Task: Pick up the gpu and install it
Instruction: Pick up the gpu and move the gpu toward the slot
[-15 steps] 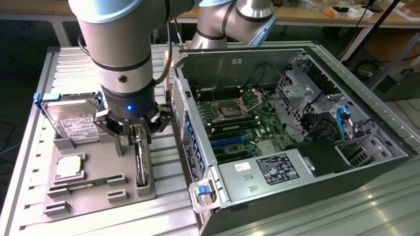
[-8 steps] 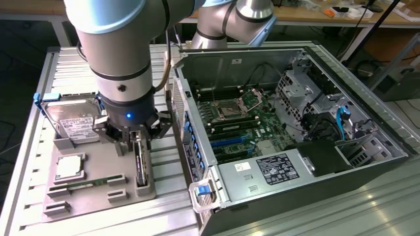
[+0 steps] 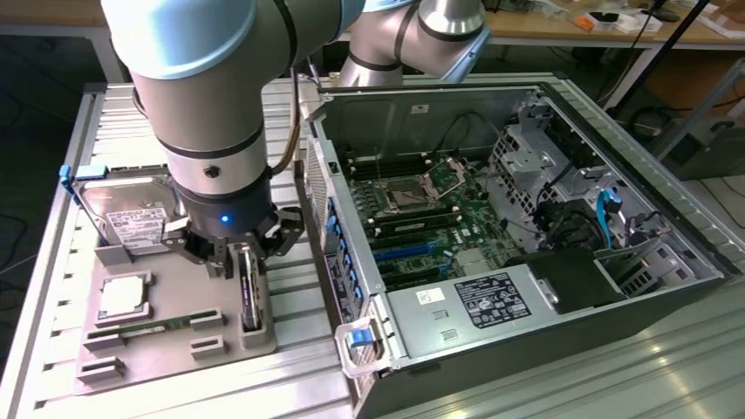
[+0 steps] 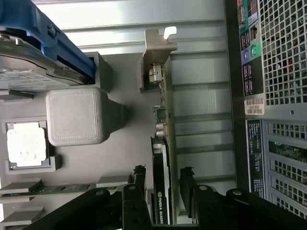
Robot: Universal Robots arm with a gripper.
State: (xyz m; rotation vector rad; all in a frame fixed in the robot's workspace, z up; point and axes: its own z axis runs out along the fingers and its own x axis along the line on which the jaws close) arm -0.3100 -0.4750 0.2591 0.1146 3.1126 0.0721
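Quick update from us: the gripper (image 3: 243, 256) is sitting low over the gpu (image 3: 249, 301), jaws spread apart, one finger (image 4: 139, 173) on each side of the card. The gpu stands on edge in the grey tray (image 3: 174, 298), at its right edge in the exterior view, beside the open PC case (image 3: 489, 367).

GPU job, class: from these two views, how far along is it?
Done: open gripper straddles the thin dark GPU card with silvery bracket. In hand: nothing gripped; the card stands edgewise in the grey tray. Left: lifting it, installing it in the open dark computer case.
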